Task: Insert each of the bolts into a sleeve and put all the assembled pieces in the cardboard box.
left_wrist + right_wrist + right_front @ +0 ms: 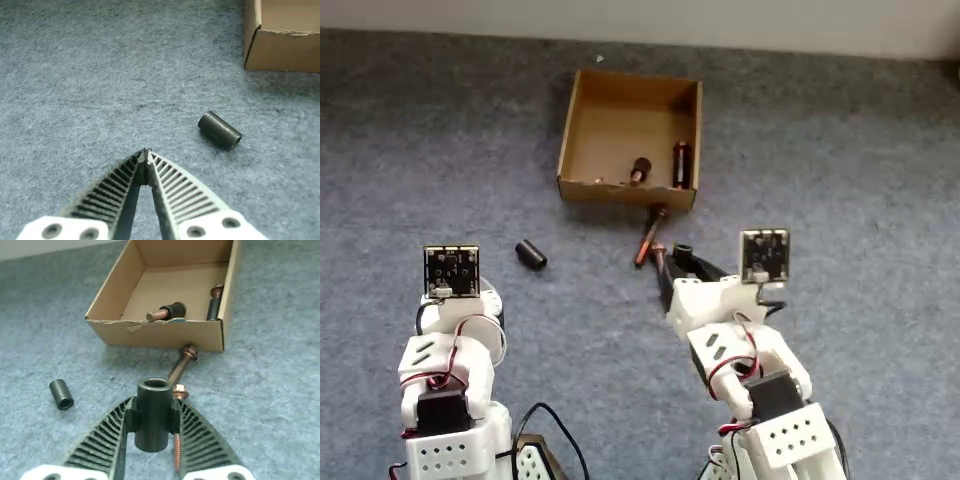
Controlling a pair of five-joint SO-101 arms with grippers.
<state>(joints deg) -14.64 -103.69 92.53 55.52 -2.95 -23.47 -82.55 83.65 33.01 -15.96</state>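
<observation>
High view: I'm looking down on the box (567,140), which is holding two assembled pieces (640,168), both lying flat near its front wall. A bolt (648,240) is lying just outside that wall, head against the cardboard, its long axis running away from the box toward the right gripper (672,258). A loose sleeve (530,255) is lying off the box's front left corner, apart from it.

Left wrist view: the left gripper (146,156) is sitting clenched on nothing, tips meeting. The loose sleeve is lying on its side ahead of it, axis level and slanting across the carpet (75,75). I'm judging this arm is starting to go after that sleeve.

Right wrist view: the right gripper is clamping a sleeve (152,415) upright in front of the box, bore pointing up, which I'm reading as readying it for a bolt. A second bolt (180,390) is lying flat on the carpet alongside it.
</observation>
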